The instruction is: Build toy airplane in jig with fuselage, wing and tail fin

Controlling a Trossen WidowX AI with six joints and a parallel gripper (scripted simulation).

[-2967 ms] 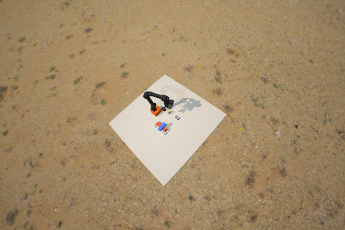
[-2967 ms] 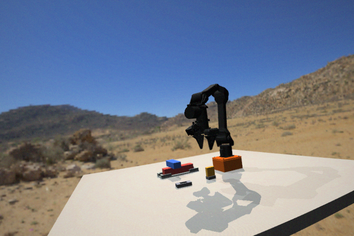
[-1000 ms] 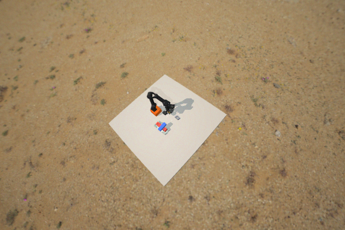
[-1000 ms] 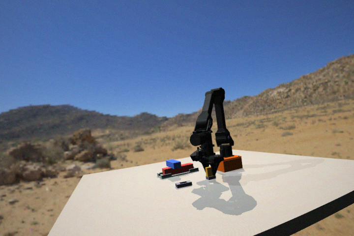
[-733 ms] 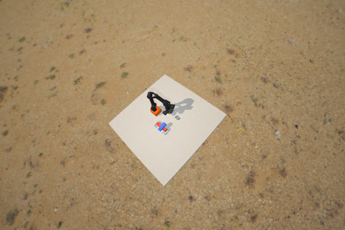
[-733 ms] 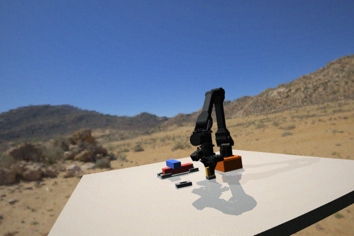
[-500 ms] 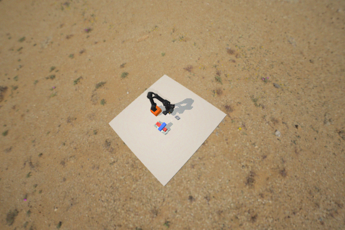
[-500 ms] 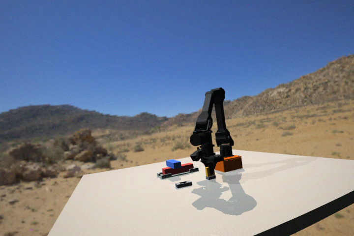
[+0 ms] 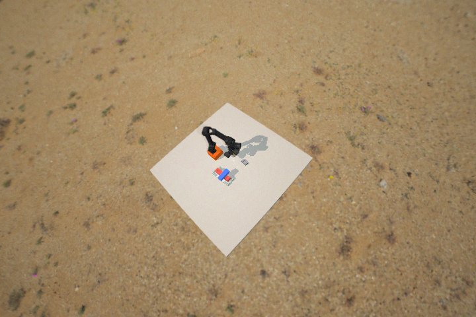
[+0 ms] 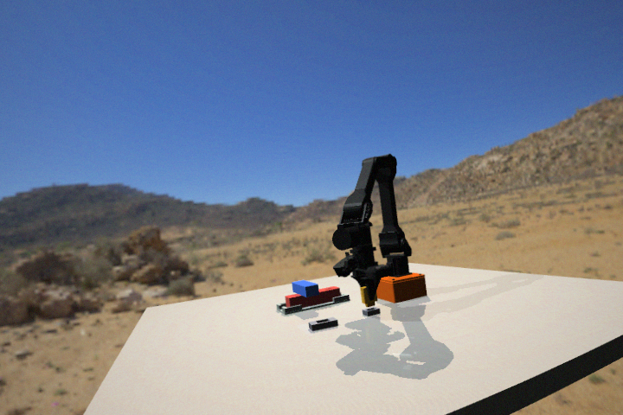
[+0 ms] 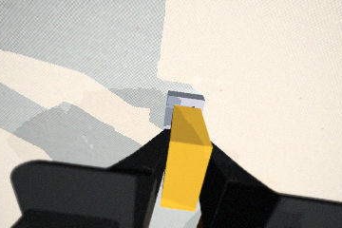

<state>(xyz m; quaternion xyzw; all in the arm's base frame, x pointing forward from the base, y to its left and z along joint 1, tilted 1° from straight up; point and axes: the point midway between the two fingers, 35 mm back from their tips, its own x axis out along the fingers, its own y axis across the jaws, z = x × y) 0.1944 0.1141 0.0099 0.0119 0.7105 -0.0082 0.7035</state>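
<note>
The yellow tail fin is upright between the fingers of my gripper, which is shut on it. The fin is just over its small grey holder; its lower end looks clear of the holder in the exterior view, and its tab is hard to make out. The red fuselage lies lengthwise in the grey-green cradle. The blue wing lies across the fuselage's top. The wing's tab, the tail socket and the exact seating are hidden or too small to tell.
A second grey holder, empty, stands on the pale table top in front of the cradle in the exterior view. The orange arm base is close beside the gripper. The arm's shadow falls across the table.
</note>
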